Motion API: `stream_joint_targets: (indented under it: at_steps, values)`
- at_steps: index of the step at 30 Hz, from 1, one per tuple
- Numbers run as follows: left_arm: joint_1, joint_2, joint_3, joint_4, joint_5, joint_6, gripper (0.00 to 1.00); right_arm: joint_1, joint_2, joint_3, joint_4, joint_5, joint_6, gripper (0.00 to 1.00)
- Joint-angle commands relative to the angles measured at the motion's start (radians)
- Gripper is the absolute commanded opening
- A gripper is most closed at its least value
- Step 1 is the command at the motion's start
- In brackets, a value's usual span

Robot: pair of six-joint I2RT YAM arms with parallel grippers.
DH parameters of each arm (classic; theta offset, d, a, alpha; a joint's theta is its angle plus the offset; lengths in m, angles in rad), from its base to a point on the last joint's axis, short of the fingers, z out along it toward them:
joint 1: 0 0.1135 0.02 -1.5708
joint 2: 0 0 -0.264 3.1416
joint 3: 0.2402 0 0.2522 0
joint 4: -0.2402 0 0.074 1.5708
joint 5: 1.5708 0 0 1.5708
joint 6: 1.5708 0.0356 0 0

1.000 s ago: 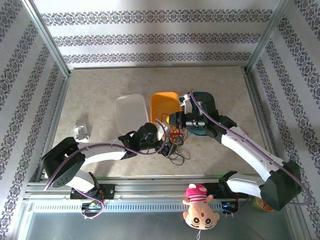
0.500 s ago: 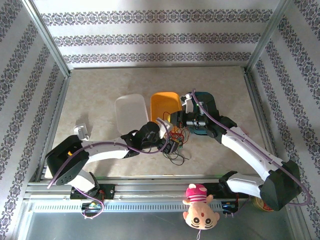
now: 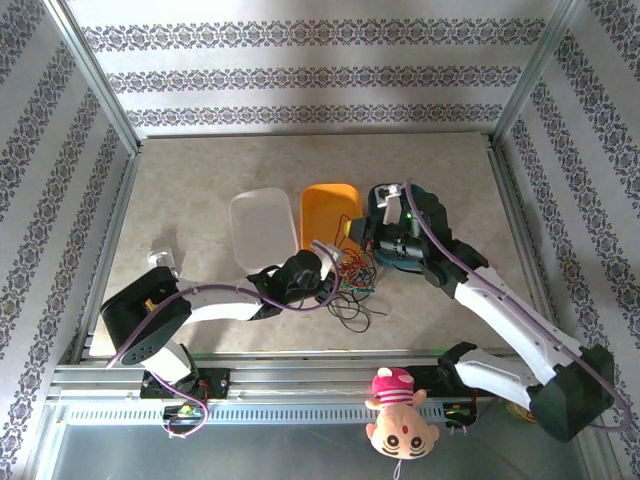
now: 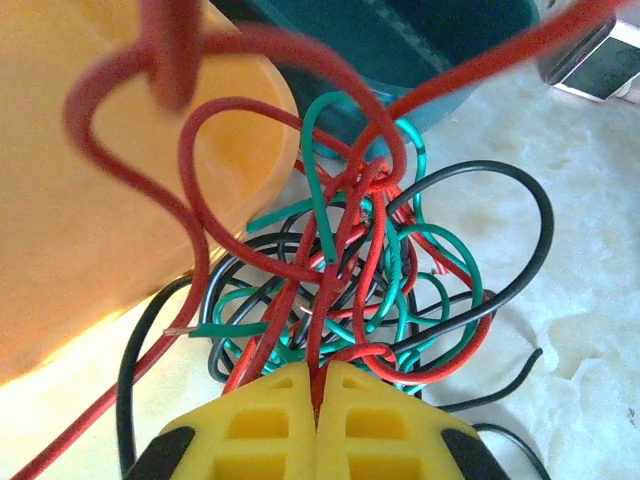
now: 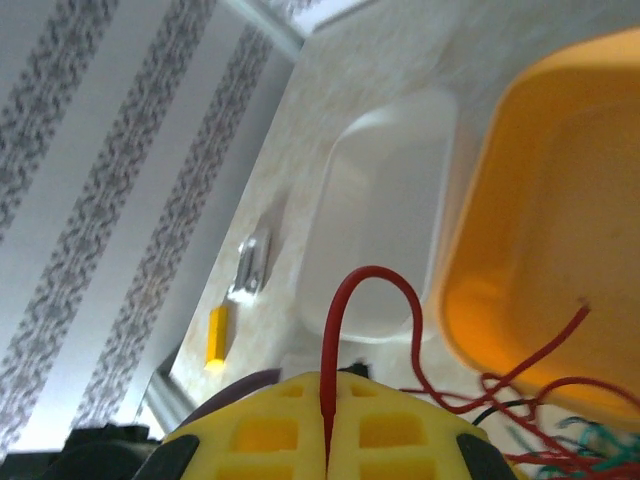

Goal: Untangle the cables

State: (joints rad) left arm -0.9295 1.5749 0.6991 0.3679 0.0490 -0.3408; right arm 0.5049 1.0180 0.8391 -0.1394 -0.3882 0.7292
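Observation:
A knot of thin red, green and black cables [image 3: 352, 277] lies on the table between the two arms, with black loops trailing toward the front. In the left wrist view the tangle [image 4: 370, 260] sits just ahead of my left gripper [image 4: 318, 378], whose yellow jaws are shut on a red cable running into the knot. My right gripper [image 5: 326, 388] is shut on another red cable [image 5: 365, 290] that arches up from its jaws and down toward the tangle. From above, the left gripper [image 3: 330, 278] is left of the knot, the right gripper [image 3: 362, 232] behind it.
An orange tray [image 3: 328, 208], a white tray [image 3: 262, 228] and a teal tray [image 3: 385, 195] stand behind the tangle. A small metal and yellow object [image 3: 161, 264] lies at the left. A plush doll [image 3: 398, 410] hangs at the front rail.
The right gripper has risen and pulled back to the right with its red cable. The left gripper has closed, and the tangle looks about the same.

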Motion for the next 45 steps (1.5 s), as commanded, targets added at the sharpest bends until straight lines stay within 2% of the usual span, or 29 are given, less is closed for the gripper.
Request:
stream_joint_targets:
  at_steps: [1, 6, 14, 21, 27, 32, 35, 41, 45]
  values:
    - [-0.012, -0.060, -0.044, 0.059, -0.050, -0.033, 0.00, -0.021, -0.092, -0.038, 0.040, 0.211, 0.084, 0.00]
    - [-0.012, -0.118, -0.103, 0.057, -0.109, -0.047, 0.00, -0.035, -0.227, -0.101, 0.062, 0.421, 0.132, 0.00]
    - [-0.011, -0.178, -0.131, -0.056, -0.157, -0.035, 0.00, -0.070, -0.377, -0.145, 0.028, 0.641, 0.118, 0.00]
    - [-0.011, -0.210, -0.150, -0.122, -0.182, -0.041, 0.00, -0.101, -0.369, -0.068, -0.083, 0.800, 0.007, 0.00]
    - [-0.010, -0.225, -0.164, -0.169, -0.205, -0.050, 0.00, -0.170, -0.341, 0.004, -0.093, 0.862, -0.116, 0.00]
    - [-0.011, -0.229, -0.175, -0.206, -0.231, -0.062, 0.00, -0.281, -0.331, 0.067, -0.101, 0.862, -0.195, 0.00]
    - [-0.011, -0.229, -0.187, -0.215, -0.257, -0.076, 0.00, -0.369, -0.329, 0.093, -0.100, 0.816, -0.200, 0.00]
    - [-0.011, -0.227, -0.211, -0.216, -0.306, -0.095, 0.00, -0.528, -0.272, 0.165, -0.143, 0.583, -0.181, 0.00]
    - [-0.012, -0.227, -0.215, -0.212, -0.294, -0.090, 0.00, -0.560, -0.229, 0.189, -0.132, 0.387, -0.186, 0.00]
